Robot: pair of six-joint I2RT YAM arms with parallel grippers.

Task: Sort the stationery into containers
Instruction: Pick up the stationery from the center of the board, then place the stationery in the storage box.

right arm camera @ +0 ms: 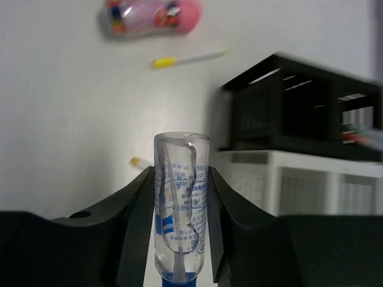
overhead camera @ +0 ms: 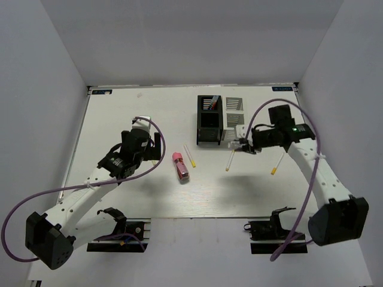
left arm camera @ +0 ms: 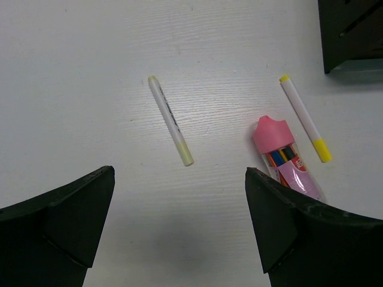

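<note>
The joined organisers stand at the back centre, black (overhead camera: 209, 119) and white-grey (overhead camera: 234, 116). A red-black pen (overhead camera: 213, 103) stands in the black one. My right gripper (overhead camera: 242, 144) is shut on the clear blue-capped bottle (right arm camera: 181, 203), held above the table in front of the white organiser (right arm camera: 311, 179). My left gripper (left arm camera: 179, 227) is open and empty above the table. Ahead of it lie a white-and-yellow pen (left arm camera: 170, 119), the pink-capped tube (left arm camera: 286, 158) and a second white-and-yellow pen (left arm camera: 304, 116). The pink tube (overhead camera: 181, 166) lies mid-table.
Two more white-and-yellow pens lie on the table, one (overhead camera: 230, 160) below the right gripper and one (overhead camera: 277, 162) under the right forearm. The black organiser's corner (left arm camera: 353, 36) shows at the left wrist view's top right. Walls enclose the table on three sides.
</note>
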